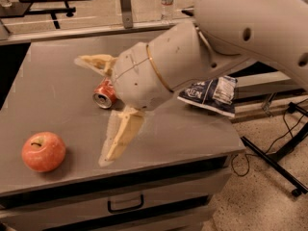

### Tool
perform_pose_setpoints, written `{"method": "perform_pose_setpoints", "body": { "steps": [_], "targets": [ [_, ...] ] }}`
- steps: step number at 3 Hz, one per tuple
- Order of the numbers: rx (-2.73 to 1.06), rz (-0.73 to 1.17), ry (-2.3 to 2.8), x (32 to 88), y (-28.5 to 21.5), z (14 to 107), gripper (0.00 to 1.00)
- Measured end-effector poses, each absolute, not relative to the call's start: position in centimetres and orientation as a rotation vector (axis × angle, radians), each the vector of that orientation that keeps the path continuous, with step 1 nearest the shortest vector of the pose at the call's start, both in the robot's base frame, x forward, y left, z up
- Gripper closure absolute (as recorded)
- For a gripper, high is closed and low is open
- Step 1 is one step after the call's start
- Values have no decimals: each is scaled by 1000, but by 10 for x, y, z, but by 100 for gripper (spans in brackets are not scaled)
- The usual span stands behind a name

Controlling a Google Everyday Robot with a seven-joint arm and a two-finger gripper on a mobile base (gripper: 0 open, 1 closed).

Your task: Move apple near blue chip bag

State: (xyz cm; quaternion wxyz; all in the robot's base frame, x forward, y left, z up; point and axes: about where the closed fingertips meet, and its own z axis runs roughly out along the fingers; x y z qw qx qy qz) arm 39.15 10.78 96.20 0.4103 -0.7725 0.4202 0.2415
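The apple (43, 151) rests on the table (48, 81), well apart from the blue chip bag (211, 94). The gripper (90, 110), wide open and empty, hovers between them. Expect it firm, smooth, prone to rolling; grip its middle.

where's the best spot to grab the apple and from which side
Probably best to grip the apple across its widest middle, coming from above: it is round, sits stem-up, and nothing crowds its sides. The gripper hovers open to its right, near the soda can.
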Motion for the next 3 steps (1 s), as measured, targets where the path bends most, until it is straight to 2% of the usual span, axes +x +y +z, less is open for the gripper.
{"method": "perform_pose_setpoints", "body": {
  "steps": [3],
  "targets": [
    [-2009,647,944,395,132,959,0]
  ]
}}
